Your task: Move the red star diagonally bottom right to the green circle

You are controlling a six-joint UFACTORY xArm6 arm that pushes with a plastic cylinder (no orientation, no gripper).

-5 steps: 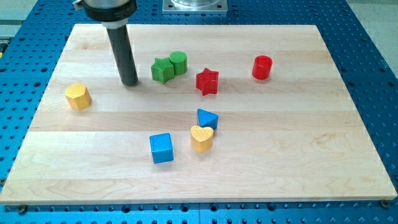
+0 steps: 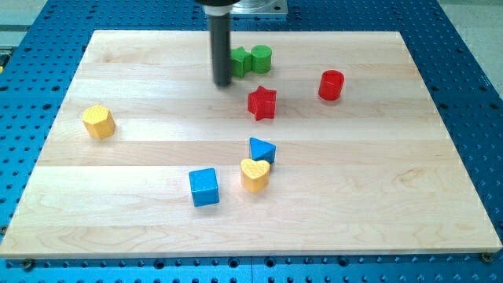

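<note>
Rod only, no pincer, nothing held. My tip [image 2: 223, 83] just left of green star block [image 2: 240, 62]. Red star block [image 2: 262, 103] lower right of tip, directly below green cylinder [image 2: 261, 59]; rightward shift judged pending.

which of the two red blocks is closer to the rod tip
The red star. It sits just down and to the view's right of my tip, while the red cylinder stands much farther off toward the view's right.

A red star [image 2: 262, 103] and red cylinder [image 2: 332, 85] sit on the pale wooden board [image 2: 393, 196]. The green circle [image 2: 262, 58] and green star [image 2: 240, 61] match. Two blocks are blue [image 2: 204, 187] [image 2: 262, 149], two yellow [image 2: 99, 122] [image 2: 254, 174].
</note>
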